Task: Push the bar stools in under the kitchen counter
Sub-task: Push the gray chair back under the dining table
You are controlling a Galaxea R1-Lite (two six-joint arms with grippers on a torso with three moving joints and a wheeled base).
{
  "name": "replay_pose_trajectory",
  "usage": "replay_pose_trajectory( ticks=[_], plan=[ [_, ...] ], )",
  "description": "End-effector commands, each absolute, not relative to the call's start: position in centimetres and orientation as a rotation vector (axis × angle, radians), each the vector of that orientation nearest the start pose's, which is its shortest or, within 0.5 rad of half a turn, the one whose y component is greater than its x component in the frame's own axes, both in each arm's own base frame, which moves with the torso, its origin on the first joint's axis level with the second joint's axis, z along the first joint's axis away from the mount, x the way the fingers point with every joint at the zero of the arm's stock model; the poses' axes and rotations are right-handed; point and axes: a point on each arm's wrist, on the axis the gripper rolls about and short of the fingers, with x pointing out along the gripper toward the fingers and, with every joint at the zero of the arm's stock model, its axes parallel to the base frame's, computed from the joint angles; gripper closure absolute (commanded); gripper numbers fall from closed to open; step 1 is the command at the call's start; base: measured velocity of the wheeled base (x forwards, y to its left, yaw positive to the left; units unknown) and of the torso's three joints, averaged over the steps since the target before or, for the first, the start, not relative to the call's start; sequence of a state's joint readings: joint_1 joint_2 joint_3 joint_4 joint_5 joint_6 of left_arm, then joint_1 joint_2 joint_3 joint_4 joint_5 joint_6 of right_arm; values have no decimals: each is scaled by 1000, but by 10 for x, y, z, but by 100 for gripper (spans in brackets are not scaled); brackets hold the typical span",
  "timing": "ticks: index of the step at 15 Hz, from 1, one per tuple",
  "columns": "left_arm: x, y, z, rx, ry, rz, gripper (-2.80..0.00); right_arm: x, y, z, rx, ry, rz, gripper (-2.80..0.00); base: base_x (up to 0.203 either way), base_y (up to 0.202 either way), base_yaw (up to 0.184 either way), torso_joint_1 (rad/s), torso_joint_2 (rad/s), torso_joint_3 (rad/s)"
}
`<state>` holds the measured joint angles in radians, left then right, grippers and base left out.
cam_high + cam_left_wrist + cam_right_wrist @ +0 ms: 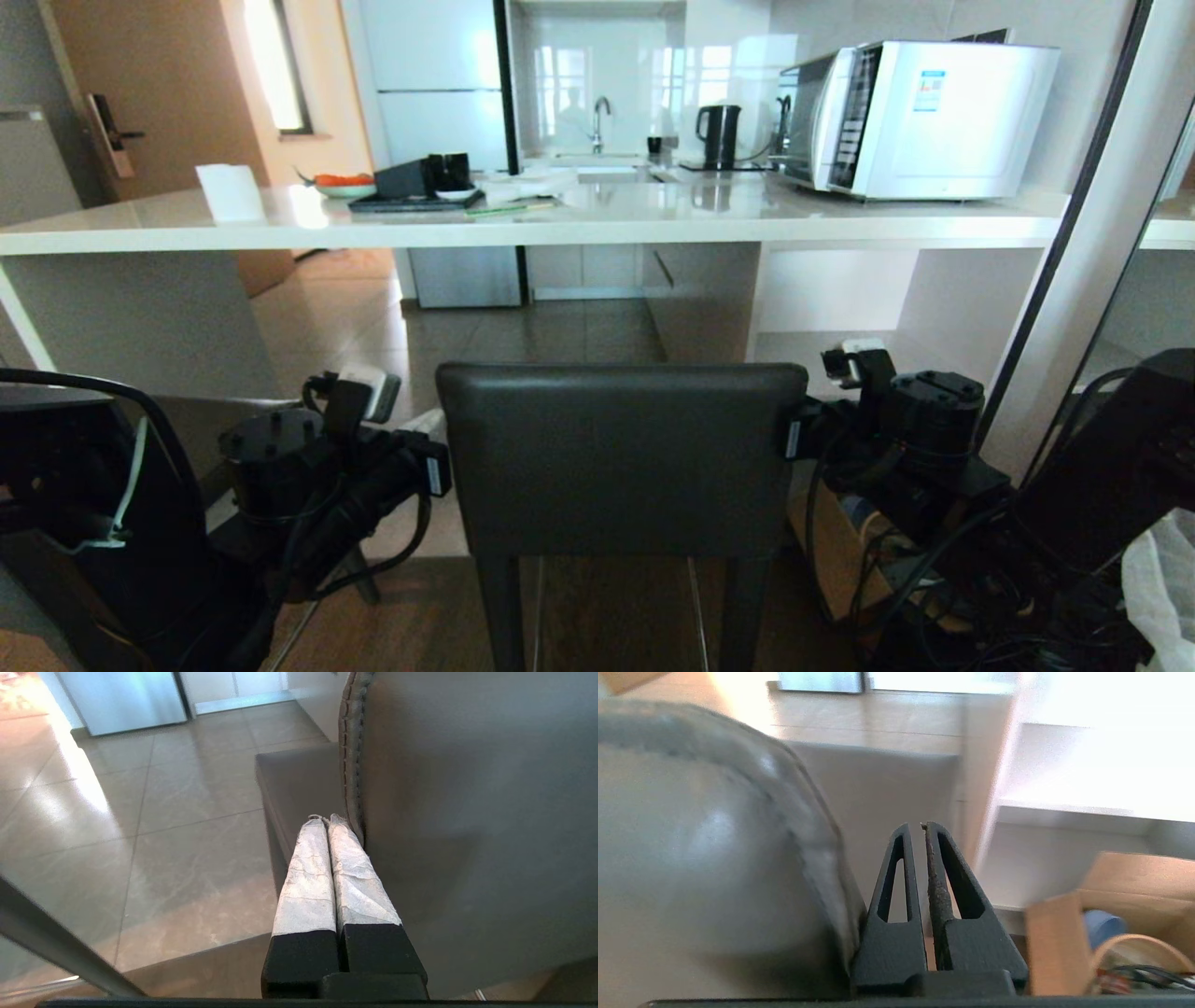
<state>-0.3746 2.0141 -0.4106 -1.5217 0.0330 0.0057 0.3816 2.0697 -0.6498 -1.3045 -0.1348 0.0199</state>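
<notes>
Head camera looked forward and down over stool backrest (621, 457) toward far counter (523, 229). Wrist cameras sat very near backrest's left (467, 812) and right edges, probably sharing it.

Both arms are showing matte black housings with round, drum-like joint caps and loose black cables looping beneath; a white cable tie is hanging off the left arm. The left end effector (329, 821) is wearing crinkled white wrapping over two long tapering fingers with black bases. The right end effector (917, 828) is showing bare black fingers with triangular cut-outs.
</notes>
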Motion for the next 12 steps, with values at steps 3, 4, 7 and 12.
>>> replay_pose_trajectory(
  ticks=[3, 4, 7, 12],
  plan=[
    [280, -111, 79, 19, 100, -356, 0, 332, 150, 96, -9, 80, 300, 0, 0, 0, 0, 0, 0, 0],
    [280, -112, 77, 21, 108, -359, 0, 334, 156, 97, -9, 79, 312, 0, 0, 0, 0, 0, 0, 0],
    [280, -113, 71, 25, 126, -360, 0, 336, 175, 100, -9, 72, 355, 0, 0, 0, 0, 0, 0, 0],
    [278, -111, 67, 32, 149, -351, 0, 334, 198, 99, -6, 58, 411, 0, 0, 0, 0, 0, 0, 0]
  ],
)
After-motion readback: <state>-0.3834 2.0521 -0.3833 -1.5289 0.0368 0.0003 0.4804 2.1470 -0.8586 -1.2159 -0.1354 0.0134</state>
